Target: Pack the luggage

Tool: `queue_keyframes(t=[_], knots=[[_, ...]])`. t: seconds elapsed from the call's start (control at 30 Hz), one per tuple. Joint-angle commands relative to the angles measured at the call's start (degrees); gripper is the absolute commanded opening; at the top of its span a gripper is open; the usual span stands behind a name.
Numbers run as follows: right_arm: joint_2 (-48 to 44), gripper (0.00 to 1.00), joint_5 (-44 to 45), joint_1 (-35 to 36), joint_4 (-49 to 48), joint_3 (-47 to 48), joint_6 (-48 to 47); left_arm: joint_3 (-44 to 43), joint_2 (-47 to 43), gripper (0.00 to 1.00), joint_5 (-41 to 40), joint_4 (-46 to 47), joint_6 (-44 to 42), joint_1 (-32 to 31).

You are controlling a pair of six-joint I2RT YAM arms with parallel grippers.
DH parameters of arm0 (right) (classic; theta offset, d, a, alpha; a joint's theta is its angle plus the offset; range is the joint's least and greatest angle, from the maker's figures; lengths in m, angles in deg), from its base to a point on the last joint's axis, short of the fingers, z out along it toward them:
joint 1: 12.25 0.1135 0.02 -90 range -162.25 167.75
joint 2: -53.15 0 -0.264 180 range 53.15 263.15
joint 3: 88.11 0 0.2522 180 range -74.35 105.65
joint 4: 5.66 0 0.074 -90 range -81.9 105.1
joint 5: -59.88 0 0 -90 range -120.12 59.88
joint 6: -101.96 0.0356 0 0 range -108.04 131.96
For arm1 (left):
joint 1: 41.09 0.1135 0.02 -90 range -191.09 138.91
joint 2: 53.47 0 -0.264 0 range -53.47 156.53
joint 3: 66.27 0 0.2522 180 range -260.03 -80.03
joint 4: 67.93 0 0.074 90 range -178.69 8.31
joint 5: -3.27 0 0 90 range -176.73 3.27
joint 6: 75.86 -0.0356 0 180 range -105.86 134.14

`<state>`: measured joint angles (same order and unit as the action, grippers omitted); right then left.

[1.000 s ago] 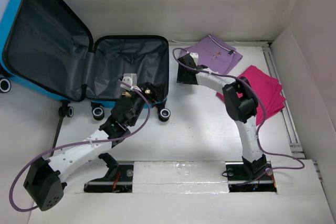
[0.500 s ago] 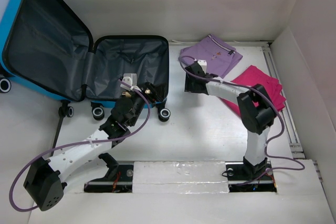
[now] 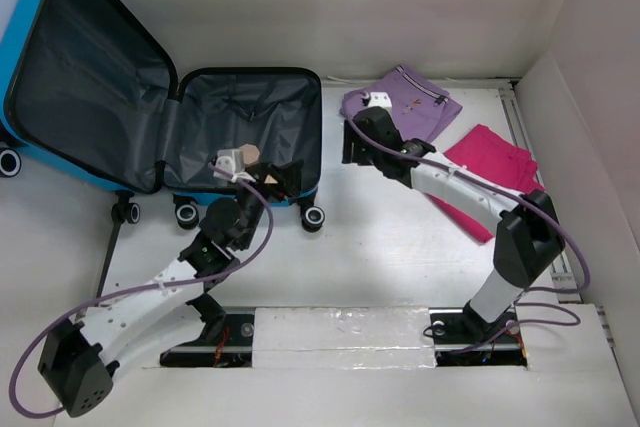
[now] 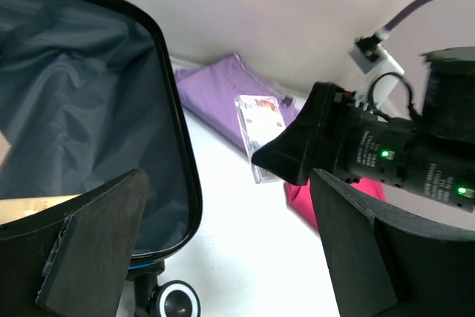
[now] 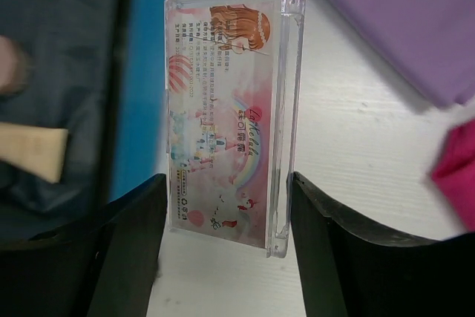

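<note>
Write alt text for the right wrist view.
A clear plastic case holding a pink illustrated card sits between the black fingers of the right gripper, over the white table; whether they grip it is unclear. The blue edge and dark lining of the luggage run down the left; purple cloth fills the top right.

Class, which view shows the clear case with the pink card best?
Right wrist: the case fills the frame between the fingers of the right end effector, print visible. Left wrist shows it small, partly hidden by that end effector. Top external: I cannot make it out.
</note>
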<state>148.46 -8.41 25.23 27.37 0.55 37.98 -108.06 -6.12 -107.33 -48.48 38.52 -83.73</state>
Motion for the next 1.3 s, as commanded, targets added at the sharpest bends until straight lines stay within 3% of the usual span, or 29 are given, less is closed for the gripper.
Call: queue_keyframes(t=[0.0,0.23,0.47,0.67,0.8,0.93,1.03,1.17,1.27], knots=[[-1.19,0.24,-4.73,4.78,-1.95,7.53,-3.69,2.10,-6.63,0.85,-6.62,2.30,2.59,0.27],[10.40,0.28,-20.38,6.74,-7.23,22.38,-4.22,7.11,-13.95,0.87,-13.85,4.41,3.66,0.27],[22.03,0.60,-25.14,4.38,-5.82,36.02,-0.89,3.78,-8.61,0.88,-16.40,-0.51,5.32,-0.26],[15.98,0.71,-26.37,0.86,-8.09,29.45,-0.88,1.93,-5.96,0.85,-15.53,-0.96,7.08,-0.26],[10.17,0.75,-25.76,-2.75,-9.60,22.85,-0.88,1.40,-3.33,0.84,-7.64,1.07,5.77,-0.26],[8.49,0.70,-34.87,-6.44,-12.84,19.85,-0.88,0.70,-2.09,0.76,-5.85,2.82,5.06,-0.26],[11.21,0.70,-36.47,-5.92,-10.68,22.39,-0.27,0.70,-4.62,0.73,-8.04,1.94,5.06,-0.26],[11.22,0.71,-35.34,-4.69,-11.36,20.48,-0.97,2.63,-4.91,0.69,-8.67,3.09,3.40,-0.26],[7.36,0.67,-32.55,-5.39,-12.58,17.41,-0.44,0.53,-0.18,0.58,-3.77,3.09,3.39,-0.78]])
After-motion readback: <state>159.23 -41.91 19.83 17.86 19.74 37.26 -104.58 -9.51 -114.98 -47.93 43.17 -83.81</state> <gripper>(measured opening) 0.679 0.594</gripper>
